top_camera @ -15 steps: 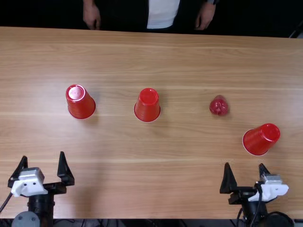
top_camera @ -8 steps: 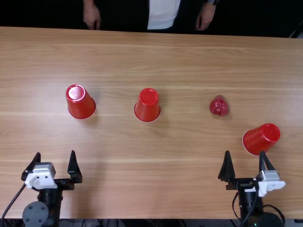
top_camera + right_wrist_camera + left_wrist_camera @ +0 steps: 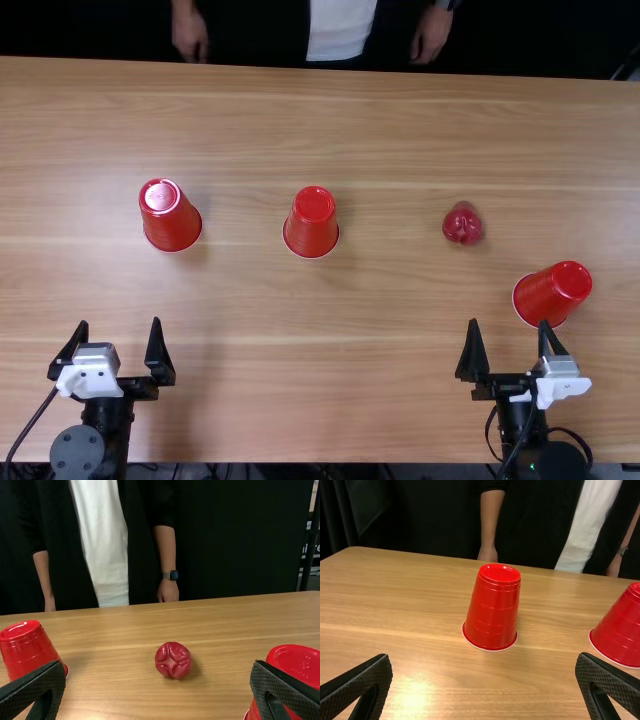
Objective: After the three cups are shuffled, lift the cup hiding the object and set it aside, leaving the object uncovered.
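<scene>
Three red cups stand upside down on the wooden table: a left cup [image 3: 169, 216] [image 3: 492, 608], a middle cup [image 3: 311, 222] [image 3: 620, 627] [image 3: 27, 647] and a right cup [image 3: 551, 293] [image 3: 294, 672] set nearer the front edge. A red object [image 3: 462, 223] [image 3: 173, 660] lies uncovered between the middle and right cups. My left gripper [image 3: 117, 343] is open at the near edge, in front of the left cup. My right gripper [image 3: 506, 343] is open too, just in front of the right cup, nothing between its fingers.
A person in dark sleeves and a white shirt stands across the table, hands [image 3: 190, 38] [image 3: 432, 38] hanging at the far edge, off the cups. Bare wood lies between the cups and the grippers.
Both arms drew inward along the near edge: the left gripper shifted right and came down, the right gripper shifted left. Cups and object kept their places.
</scene>
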Robot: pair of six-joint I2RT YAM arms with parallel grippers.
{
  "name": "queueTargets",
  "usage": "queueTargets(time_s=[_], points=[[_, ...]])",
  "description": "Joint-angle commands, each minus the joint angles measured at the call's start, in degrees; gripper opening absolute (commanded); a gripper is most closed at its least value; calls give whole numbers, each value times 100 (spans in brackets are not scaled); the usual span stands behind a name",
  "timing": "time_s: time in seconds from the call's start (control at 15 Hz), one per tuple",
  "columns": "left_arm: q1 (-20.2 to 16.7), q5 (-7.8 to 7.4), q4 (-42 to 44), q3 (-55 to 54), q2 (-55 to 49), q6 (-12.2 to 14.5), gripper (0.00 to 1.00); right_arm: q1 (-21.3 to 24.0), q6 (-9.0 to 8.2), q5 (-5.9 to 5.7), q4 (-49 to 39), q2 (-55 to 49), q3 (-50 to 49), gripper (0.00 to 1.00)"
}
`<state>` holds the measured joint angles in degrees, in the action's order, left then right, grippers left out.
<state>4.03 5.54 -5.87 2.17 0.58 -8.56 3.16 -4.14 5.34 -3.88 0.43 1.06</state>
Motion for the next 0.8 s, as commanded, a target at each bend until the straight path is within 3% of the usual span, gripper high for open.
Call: queueTargets(time_s=[0.0, 0.73], points=[[19, -48, -25, -191, -58, 117, 100, 62, 24, 3, -28, -43, -44, 100], [19, -6, -35, -191, -58, 12, 100, 62, 24, 3, -28, -43, -44, 100]])
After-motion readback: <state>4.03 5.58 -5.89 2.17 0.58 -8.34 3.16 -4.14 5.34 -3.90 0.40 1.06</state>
